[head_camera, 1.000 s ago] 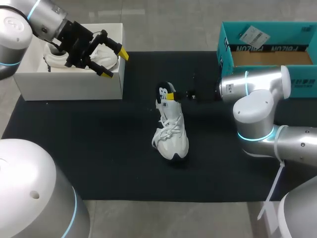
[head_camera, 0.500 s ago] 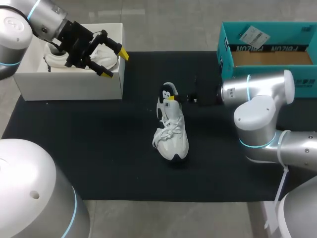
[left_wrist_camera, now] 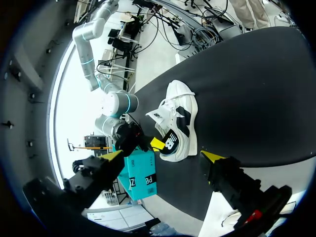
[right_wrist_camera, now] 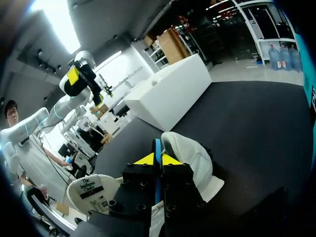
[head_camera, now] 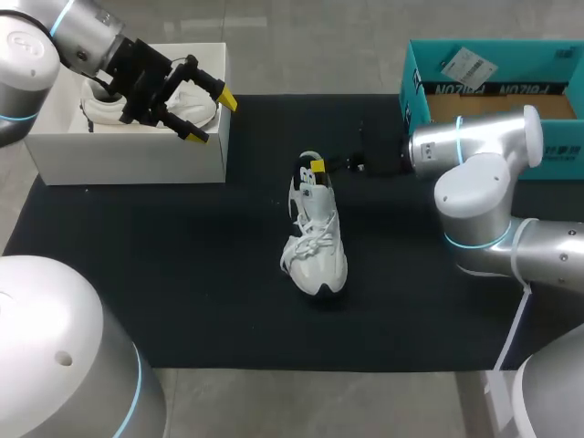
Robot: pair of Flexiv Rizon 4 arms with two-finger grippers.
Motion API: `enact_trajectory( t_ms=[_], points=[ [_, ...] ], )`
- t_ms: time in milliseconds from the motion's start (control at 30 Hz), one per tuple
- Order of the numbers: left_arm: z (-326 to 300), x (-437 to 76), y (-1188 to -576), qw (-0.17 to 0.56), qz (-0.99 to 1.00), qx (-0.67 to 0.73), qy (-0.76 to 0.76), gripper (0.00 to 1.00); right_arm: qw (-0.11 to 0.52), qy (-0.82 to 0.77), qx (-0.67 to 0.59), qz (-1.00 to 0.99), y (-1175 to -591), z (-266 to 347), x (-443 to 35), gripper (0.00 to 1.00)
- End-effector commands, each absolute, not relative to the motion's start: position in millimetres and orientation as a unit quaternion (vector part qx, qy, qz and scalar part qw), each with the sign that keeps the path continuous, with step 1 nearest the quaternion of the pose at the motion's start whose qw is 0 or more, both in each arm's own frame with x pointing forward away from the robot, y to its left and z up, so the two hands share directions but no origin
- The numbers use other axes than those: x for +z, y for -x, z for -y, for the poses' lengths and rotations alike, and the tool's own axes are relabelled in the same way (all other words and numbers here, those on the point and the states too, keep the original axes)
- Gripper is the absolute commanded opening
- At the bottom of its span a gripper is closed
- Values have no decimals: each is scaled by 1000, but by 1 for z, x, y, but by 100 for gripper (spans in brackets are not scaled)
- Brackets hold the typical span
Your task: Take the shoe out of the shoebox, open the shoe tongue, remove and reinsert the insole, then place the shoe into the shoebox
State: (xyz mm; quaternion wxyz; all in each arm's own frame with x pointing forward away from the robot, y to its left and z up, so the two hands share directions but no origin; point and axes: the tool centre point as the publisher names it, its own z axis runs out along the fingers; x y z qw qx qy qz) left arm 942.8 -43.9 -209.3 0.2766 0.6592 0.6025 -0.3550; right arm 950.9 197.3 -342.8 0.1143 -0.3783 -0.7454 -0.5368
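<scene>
Right fingers [right_wrist_camera: 157,159] pinch the insole [right_wrist_camera: 156,146] inside the shoe [head_camera: 316,239] — left fingers [head_camera: 212,119] gape empty over the white shoebox [head_camera: 128,157].

The teal box [head_camera: 415,102] at the mat's [head_camera: 182,274] far right corner carries white lettering [head_camera: 493,89] along its far wall, upside down, and a white tag [head_camera: 468,66] whose print is too small to read; the shoe [head_camera: 315,239] bears a large letter logo [left_wrist_camera: 171,140] on its side
</scene>
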Motion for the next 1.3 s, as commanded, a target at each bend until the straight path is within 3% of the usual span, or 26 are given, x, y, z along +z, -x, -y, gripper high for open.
enact_trajectory(
  t_ms=[33, 533, 700, 733, 767, 800, 833, 1300],
  points=[
    [44, -209, -943, 276, -602, -354, -660, 100, 124, 382, -530, 747, -949, -201, -348, 0],
    [44, -209, -943, 276, -602, -354, -660, 100, 165, 397, -508, 746, -915, -205, -360, 0],
    [44, -209, -943, 276, -602, -354, -660, 100, 148, 400, -510, 747, -916, -201, -357, 0],
    [44, -209, -943, 276, -602, -354, -660, 100, 143, 401, -511, 747, -918, -202, -354, 31],
    [44, -209, -943, 276, -602, -354, -660, 100, 139, 400, -511, 748, -920, -202, -353, 53],
    [44, -209, -943, 276, -602, -354, -660, 100, 135, 398, -512, 749, -922, -201, -353, 92],
    [44, -209, -943, 276, -602, -354, -660, 100, 133, 397, -511, 751, -924, -201, -351, 100],
    [44, -209, -943, 276, -602, -354, -660, 100, 113, 391, -492, 770, -927, -194, -324, 100]
  ],
)
